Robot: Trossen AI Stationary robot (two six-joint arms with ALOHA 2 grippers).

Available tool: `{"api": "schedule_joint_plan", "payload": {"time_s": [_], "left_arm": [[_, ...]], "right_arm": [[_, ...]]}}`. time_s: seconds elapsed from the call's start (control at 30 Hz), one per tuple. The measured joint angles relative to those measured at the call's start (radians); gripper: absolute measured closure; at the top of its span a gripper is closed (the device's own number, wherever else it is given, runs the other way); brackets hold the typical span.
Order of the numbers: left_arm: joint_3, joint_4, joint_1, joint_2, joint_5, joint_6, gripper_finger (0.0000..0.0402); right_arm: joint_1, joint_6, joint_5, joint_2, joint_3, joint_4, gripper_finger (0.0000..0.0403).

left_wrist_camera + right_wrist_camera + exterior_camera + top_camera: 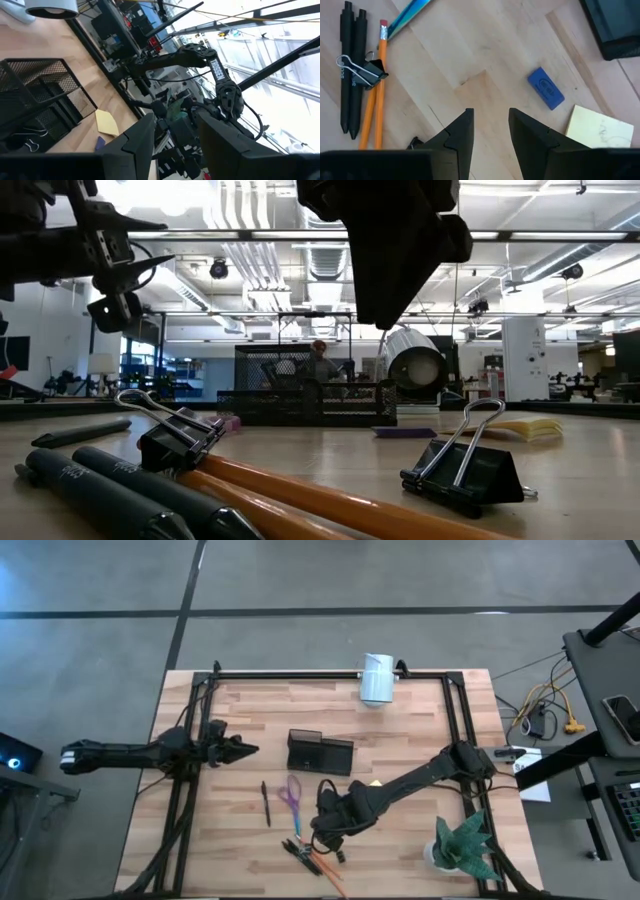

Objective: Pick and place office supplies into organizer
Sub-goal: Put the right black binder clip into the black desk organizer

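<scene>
My right gripper hovers open over bare wood near the table's front, pointing down, nothing between its fingers. Around it lie a blue eraser, a yellow sticky-note pad, two orange pencils, two black pens and a binder clip. Purple-handled scissors and another black pen lie flat to its left. The black mesh organizer stands at mid-table. My left gripper waits open at the left, held level above the table.
A white cylinder lies at the far edge. A green spiky plant stands at the near right corner. Black frame rails run along the table's sides and back. A second binder clip stands near the front edge.
</scene>
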Motion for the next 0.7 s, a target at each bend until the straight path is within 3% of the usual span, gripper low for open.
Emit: {"api": "schedule_joint_plan", "payload": {"time_s": [0.27, 0.5, 0.7], "left_arm": [[0.0, -0.001, 0.0, 0.022, 0.005, 0.027, 0.0269], [0.0, -0.001, 0.0, 0.034, 0.009, 0.11, 0.0269], [0.0, -0.001, 0.0, 0.033, 0.078, 0.113, 0.0269]], "right_arm": [[-0.008, -0.234, 0.003, 0.0, 0.0, 0.117, 0.0294], [-0.047, -0.394, -0.059, 0.0, 0.0, 0.141, 0.0289], [-0.007, -0.503, -0.11, 0.0, -0.03, 0.143, 0.0291]]}}
